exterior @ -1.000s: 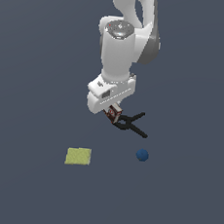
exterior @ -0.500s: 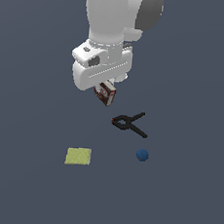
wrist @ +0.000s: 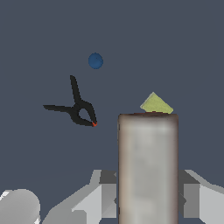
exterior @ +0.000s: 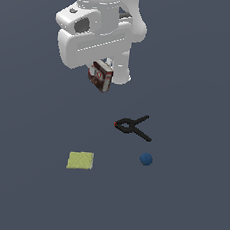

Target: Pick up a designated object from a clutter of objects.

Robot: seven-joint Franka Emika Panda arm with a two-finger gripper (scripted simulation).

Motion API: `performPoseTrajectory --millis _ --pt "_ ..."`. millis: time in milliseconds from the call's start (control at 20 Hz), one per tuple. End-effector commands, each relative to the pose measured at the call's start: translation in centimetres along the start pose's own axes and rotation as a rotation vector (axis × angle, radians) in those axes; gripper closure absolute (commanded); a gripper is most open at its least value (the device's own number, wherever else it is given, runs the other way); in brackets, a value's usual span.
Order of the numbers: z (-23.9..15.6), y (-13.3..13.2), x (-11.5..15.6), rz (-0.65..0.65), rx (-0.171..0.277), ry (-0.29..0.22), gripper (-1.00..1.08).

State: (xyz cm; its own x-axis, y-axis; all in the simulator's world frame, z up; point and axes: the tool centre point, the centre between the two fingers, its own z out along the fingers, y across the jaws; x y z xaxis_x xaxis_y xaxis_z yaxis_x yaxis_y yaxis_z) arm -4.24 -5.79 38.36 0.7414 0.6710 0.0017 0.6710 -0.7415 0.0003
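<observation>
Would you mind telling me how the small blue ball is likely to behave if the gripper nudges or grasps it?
The blue ball looks fully round, so a nudge would probably send it rolling across the flat floor. Nothing touches it; the black clamp lies apart, so little would stop it. Its smooth curved surface may slip from flat fingers unless gripped centrally.

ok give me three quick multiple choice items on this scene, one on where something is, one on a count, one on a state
1. Where is the red-brown carton?
A. on the floor beside the ball
B. held up off the floor in the gripper
C. on the yellow-green pad

2. How many things lie on the floor?
A. one
B. two
C. three

3. The gripper is:
A. open and holding nothing
B. shut on the carton
C. shut on the clamp

Answers:
1 B, the carton hangs under the hand, well above the floor.
2 C, black clamp, blue ball and yellow-green pad.
3 B, the wrist view shows the carton between the fingers.
</observation>
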Motion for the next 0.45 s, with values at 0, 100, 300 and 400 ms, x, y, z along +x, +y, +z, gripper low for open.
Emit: performPoseTrajectory --millis 0,100,300,400 --pt "-1.1 0.3 -0.3 0.000 0.001 -0.001 1.08" --pt "-1.8 0.5 -0.4 0.000 0.000 -0.002 1.08" --pt "-2.4 0.7 -0.4 0.000 0.000 -0.002 1.08" --pt "-2.4 0.7 -0.4 0.000 0.000 -0.002 1.08"
